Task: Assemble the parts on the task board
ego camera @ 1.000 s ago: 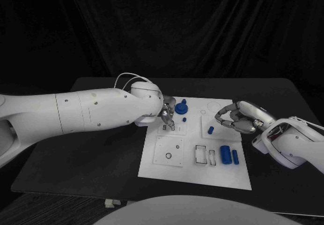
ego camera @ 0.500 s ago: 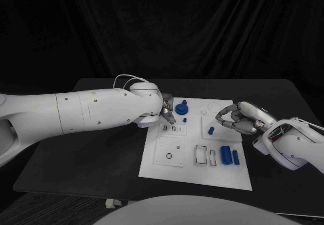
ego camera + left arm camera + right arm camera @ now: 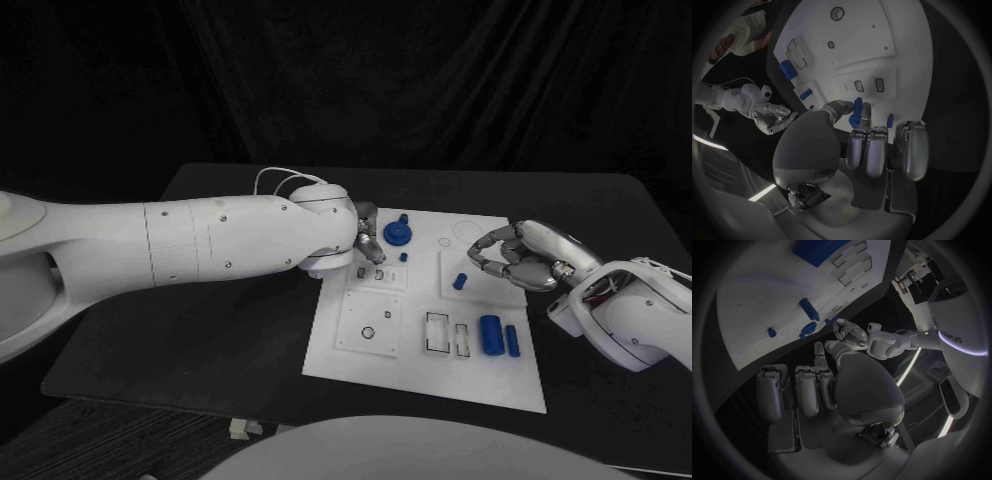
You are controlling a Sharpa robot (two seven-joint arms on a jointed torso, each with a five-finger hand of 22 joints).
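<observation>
Assembly is continuing: we are holding a small blue part (image 3: 856,120) in our left hand (image 3: 369,243) over the flat white task board (image 3: 433,375), while our right hand (image 3: 516,258) is hovering curled, empty, beside it.

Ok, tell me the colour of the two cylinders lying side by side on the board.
Blue; the two cylinders show best in the head view.

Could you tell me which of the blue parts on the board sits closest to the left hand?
The small blue part lying right under the left hand's fingers, hidden in the head view. The other blue pieces lie farther toward the right hand.
</observation>
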